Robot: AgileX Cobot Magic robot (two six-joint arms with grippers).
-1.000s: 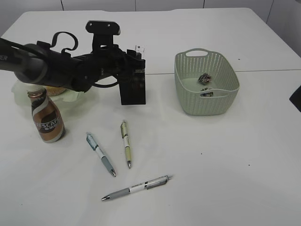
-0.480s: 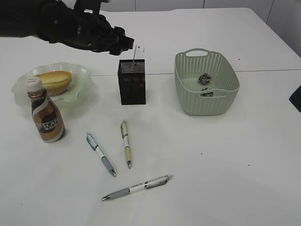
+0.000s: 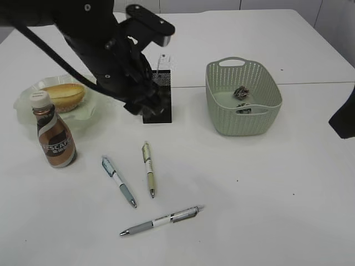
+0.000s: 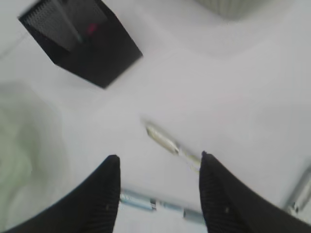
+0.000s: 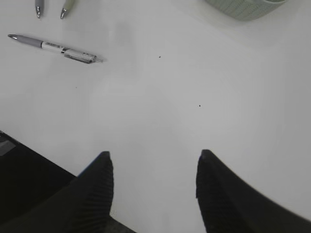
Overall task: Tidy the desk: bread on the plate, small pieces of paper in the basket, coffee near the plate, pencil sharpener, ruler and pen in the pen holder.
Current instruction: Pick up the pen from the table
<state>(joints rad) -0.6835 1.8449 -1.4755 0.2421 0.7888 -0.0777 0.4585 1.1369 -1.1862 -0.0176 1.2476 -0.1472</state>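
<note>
Swinging down from the far left, the left arm is now crossing in front of the pen holder (image 3: 157,100), its left hand (image 4: 158,194) gaping empty above three pens (image 3: 148,176) lying near-centre on the tabletop (image 3: 266,183). At the right, the right hand (image 5: 153,189) is hovering open, empty.

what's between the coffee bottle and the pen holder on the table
Mostly bare white table in the exterior view: the coffee bottle stands left, the pen holder right, with the bread plate's rim reaching in between. The left arm hangs above that stretch.
</note>
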